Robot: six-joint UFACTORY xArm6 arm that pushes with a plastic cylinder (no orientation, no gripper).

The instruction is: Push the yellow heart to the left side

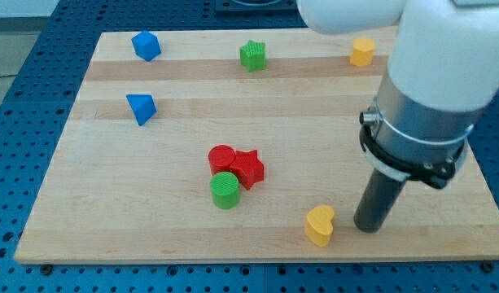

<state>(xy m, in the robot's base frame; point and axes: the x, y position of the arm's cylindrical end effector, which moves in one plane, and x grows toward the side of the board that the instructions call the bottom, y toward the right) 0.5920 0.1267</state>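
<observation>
Yellow heart (320,225) sits near the board's bottom edge, right of the middle, so it's not on the left yet. The tip (369,227) is just beside it on the view's right, holding nothing, maybe not touching. Whole push left to do.
</observation>
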